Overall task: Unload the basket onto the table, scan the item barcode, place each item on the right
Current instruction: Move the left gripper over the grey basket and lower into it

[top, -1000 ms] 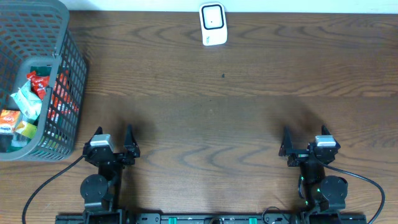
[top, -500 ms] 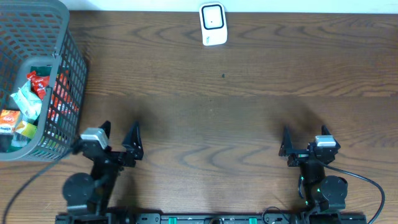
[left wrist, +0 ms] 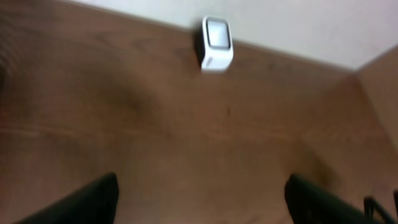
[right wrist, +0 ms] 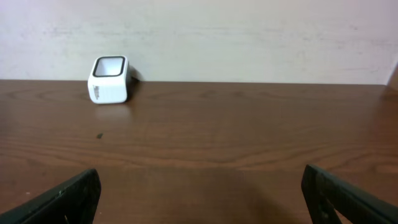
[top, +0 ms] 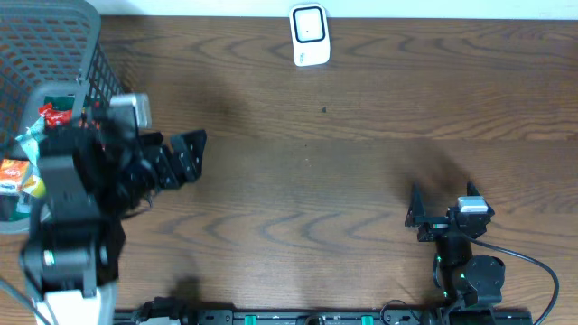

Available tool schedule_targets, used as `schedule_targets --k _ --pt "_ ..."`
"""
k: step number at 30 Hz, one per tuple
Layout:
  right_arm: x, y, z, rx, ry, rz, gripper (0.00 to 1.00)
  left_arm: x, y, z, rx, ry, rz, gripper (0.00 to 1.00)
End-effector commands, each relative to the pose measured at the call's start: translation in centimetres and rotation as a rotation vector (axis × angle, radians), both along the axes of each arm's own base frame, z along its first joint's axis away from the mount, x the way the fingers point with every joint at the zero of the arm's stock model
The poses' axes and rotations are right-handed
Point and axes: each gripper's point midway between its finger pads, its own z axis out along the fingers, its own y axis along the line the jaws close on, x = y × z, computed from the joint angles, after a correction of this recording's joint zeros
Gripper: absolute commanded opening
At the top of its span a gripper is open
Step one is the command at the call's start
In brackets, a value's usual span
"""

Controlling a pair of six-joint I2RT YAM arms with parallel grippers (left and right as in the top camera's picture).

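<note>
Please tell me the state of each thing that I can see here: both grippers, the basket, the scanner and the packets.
left gripper, fingers open, holding nothing, above the table near the basket.
right gripper, fingers open, holding nothing.
basket, upright, with packets inside.
packets, lying in the basket, none picked.
scanner, upright at the far table edge, nothing before it.

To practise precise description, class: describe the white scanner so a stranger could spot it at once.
Look along the far edge of the dark wooden table, by the pale wall. Near its middle stands a small white scanner with a dark-rimmed window. It is the only white boxy thing there, far from the grey mesh basket at the left.
</note>
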Motion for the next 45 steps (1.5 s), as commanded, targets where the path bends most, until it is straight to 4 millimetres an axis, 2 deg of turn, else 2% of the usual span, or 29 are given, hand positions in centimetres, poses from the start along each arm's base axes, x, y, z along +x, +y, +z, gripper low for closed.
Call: schedule_targets --k 1,4,8,11,12,15,18,20,23,25,28,30,33,38,45 --pt "0.0 -0.1 0.0 0.003 -0.001 -0.004 0.99 1.2 0.3 1.3 0.126 -0.021 -0.087 0.95" --pt "0.0 -0.1 0.0 0.002 -0.001 -0.004 0.99 2.7 1.0 1.7 0.134 0.051 -0.065 0.95" --pt "0.0 -0.1 0.0 0.002 -0.001 -0.004 0.99 4.5 2.1 3.3 0.143 0.077 -0.044 0.95" --pt "0.0 -0.1 0.0 0.002 -0.001 -0.004 0.99 6.1 4.3 5.3 0.188 0.028 0.035 0.95" --pt "0.0 -0.1 0.0 0.003 -0.001 -0.004 0.99 7.1 5.7 6.6 0.220 -0.035 0.088 0.95" --pt "0.0 -0.1 0.0 0.003 -0.001 -0.004 0.99 7.4 8.5 7.2 0.288 -0.056 0.203 0.95" --pt "0.0 -0.1 0.0 0.003 -0.001 -0.004 0.99 7.1 11.2 6.9 0.322 -0.024 0.321 0.94" --pt "0.0 -0.1 0.0 0.002 -0.001 -0.004 0.99 6.1 13.8 6.2 0.307 0.039 0.475 0.93" --pt "0.0 -0.1 0.0 0.002 -0.001 -0.004 0.99 3.5 18.7 5.0 0.264 0.141 0.802 0.93" --pt "0.0 -0.1 0.0 0.003 -0.001 -0.004 0.99 2.3 20.9 4.6 0.237 0.163 0.930 0.94" --pt "0.0 -0.1 0.0 0.002 -0.001 -0.004 0.99 1.3 23.0 4.3 0.205 0.177 1.021 0.95" --pt "0.0 -0.1 0.0 0.002 -0.001 -0.004 0.99 0.4 25.2 3.6 0.186 0.204 1.097 0.95" --pt "0.0 -0.1 0.0 0.003 -0.001 -0.004 0.99 -0.1 27.3 2.2 0.181 0.258 1.151 0.95" --pt "0.0 -0.1 0.0 0.003 -0.001 -0.004 0.99 -0.5 30.1 -1.8 0.172 0.408 1.202 0.95" --pt "0.0 -0.1 0.0 0.003 -0.001 -0.004 0.99 -1.8 32.2 -8.1 0.090 0.654 1.291 0.95"
